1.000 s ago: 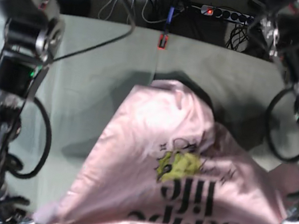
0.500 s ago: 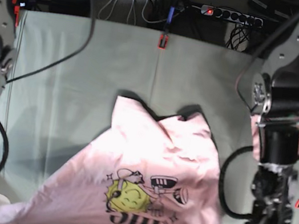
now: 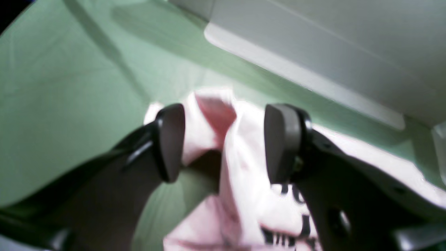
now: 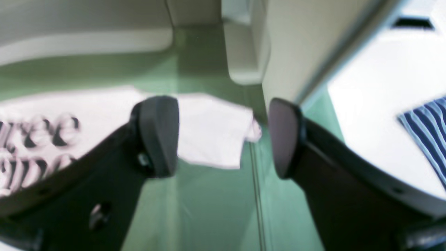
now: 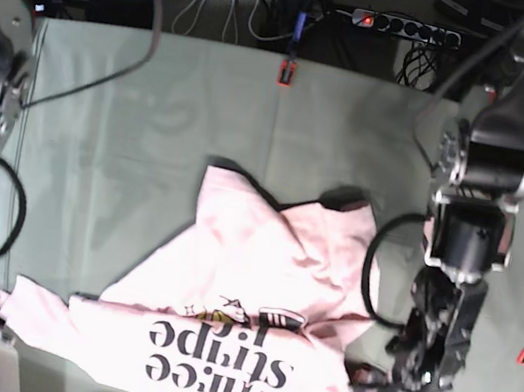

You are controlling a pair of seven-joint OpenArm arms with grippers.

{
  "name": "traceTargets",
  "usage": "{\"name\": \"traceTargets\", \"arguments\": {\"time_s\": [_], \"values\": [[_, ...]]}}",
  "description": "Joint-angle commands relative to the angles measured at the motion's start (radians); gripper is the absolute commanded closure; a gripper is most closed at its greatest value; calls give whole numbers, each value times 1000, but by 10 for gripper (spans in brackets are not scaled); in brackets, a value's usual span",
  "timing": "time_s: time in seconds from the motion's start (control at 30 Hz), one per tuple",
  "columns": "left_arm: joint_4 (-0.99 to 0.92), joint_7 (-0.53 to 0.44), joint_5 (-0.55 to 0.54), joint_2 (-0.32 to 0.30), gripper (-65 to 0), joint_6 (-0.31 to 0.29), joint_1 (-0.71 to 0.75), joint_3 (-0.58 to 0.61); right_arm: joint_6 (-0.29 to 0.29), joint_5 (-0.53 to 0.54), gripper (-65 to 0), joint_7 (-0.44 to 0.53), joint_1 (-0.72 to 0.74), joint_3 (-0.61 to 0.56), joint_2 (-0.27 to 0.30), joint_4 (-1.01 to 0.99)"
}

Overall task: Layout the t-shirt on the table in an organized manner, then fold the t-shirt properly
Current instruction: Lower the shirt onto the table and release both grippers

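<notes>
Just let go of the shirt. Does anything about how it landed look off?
Yes. The t-shirt is not flat: its middle is folded over itself, so the graphic is half hidden. The far end is bunched and creased. Both the left gripper and right gripper stand open over its near corners.

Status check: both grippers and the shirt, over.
Left gripper open, pink cloth below jaws, unclamped. Right gripper open, empty, beside a shirt corner. T-shirt on table, rumpled, lettering up, not flat. Nothing blocking.
</notes>
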Motion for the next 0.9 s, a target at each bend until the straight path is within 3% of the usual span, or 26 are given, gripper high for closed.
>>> {"name": "traceTargets", "arguments": {"time_s": [0.0,0.13,0.3,0.43,0.6,0.73,0.87], "values": [[50,-19,-2,-6,-349,-6,15,-1,-1,8,-410,26,-1,3,2,54],[192,-19,-2,-6,-351,-6,193,-1,-1,8,-415,31,-179,-3,-48,246],[370,-22,-2,-3,-351,-6,420,-1,-1,8,-416,24,-382,-4,-161,462],[385,-28,-2,-3,-351,-6,536,-1,-1,8,-416,24,-517,-12,-265,533],[350,-28,-2,3,-352,-6,593,-1,-1,8,-416,24,-622,-118,-331,533],[281,-28,-2,23,-352,-7,588,1,-1,6,-416,29,-673,-210,-354,526],[219,-28,-2,32,-348,-14,579,8,-1,6,-416,29,-670,-221,-368,457]]}}
